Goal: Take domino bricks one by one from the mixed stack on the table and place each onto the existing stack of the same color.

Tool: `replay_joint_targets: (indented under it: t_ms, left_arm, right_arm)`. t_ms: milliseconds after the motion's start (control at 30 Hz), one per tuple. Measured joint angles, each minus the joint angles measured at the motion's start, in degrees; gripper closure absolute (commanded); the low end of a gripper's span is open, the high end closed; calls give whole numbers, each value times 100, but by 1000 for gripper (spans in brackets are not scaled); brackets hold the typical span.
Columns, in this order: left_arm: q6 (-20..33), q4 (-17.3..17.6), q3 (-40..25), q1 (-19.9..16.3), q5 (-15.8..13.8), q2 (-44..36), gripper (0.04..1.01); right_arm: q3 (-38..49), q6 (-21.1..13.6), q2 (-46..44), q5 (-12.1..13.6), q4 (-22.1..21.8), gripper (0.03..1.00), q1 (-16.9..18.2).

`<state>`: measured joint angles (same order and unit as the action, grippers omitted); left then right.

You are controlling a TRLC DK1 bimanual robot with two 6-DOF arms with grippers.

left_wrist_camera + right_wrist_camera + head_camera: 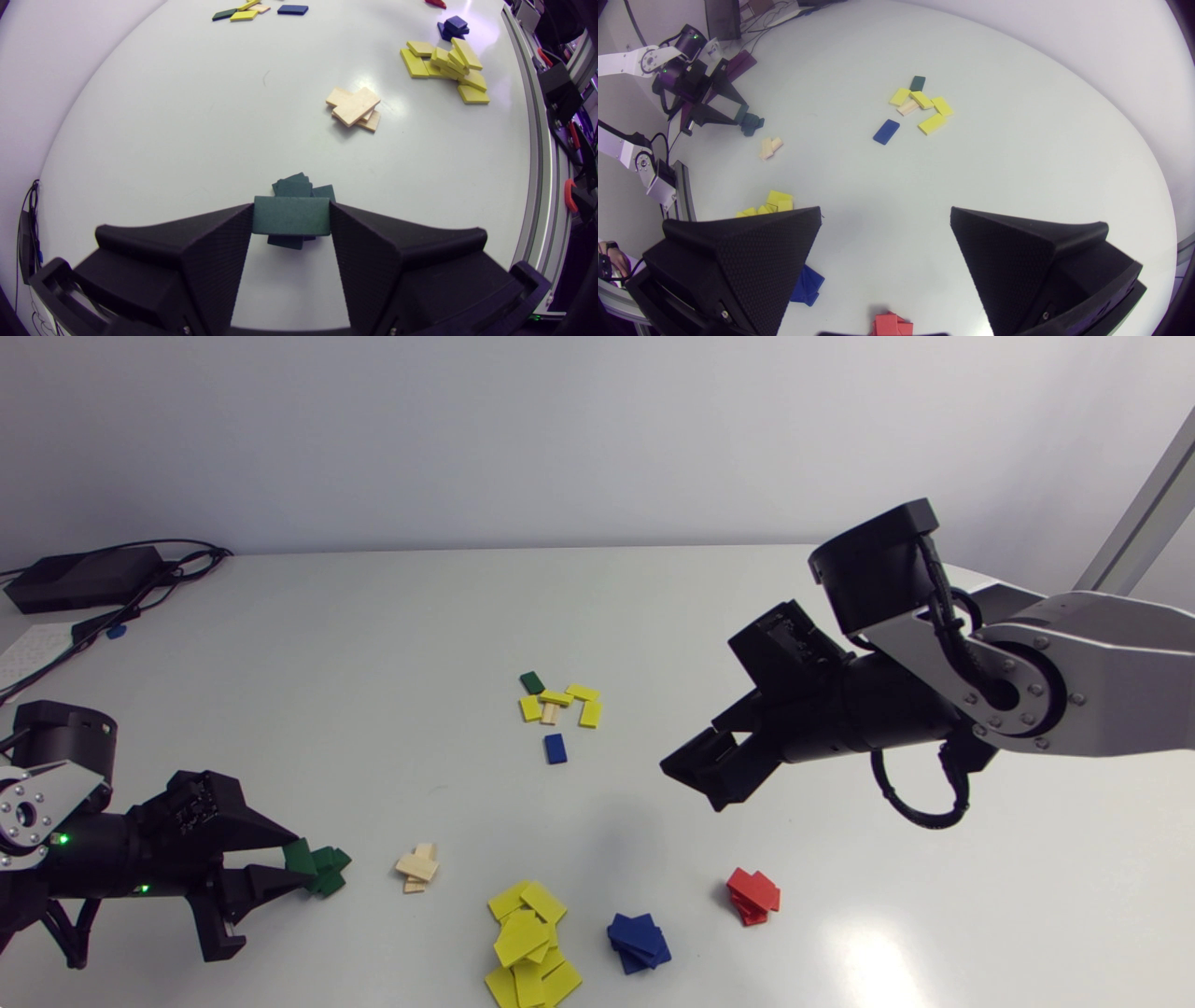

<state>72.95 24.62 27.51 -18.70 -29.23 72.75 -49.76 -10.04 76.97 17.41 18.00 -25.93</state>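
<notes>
My left gripper [292, 219] is shut on a dark green brick [291, 215], held flat just above the green stack [295, 185] at the table's front left. In the head view that gripper [288, 863] and brick [300, 856] sit at the green stack [329, 872]. The mixed pile [558, 702] lies mid-table: yellow bricks, a wood one, a green brick [532, 682] and a blue brick [555, 748]. My right gripper [695, 773] hangs open and empty above the table, right of the pile. In its own view the right gripper [886, 233] stands wide apart over the red stack [891, 324].
Along the front edge stand a wood stack [417, 868], a sprawling yellow stack [529, 943], a blue stack [639, 941] and a red stack [752, 895]. A black box [82, 577] with cables lies at the back left corner.
</notes>
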Motion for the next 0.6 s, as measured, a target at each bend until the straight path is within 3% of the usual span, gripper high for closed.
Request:
replay_joint_targets:
  t_ms: [267,600]
  left_arm:
    - [118,-31,-2,0,15,42,344]
    - [122,-109,-20,-11,17,151,182]
  right_arm:
    - [7,0,0,-2,0,66,-2]
    - [7,0,0,-2,0,66,-2]
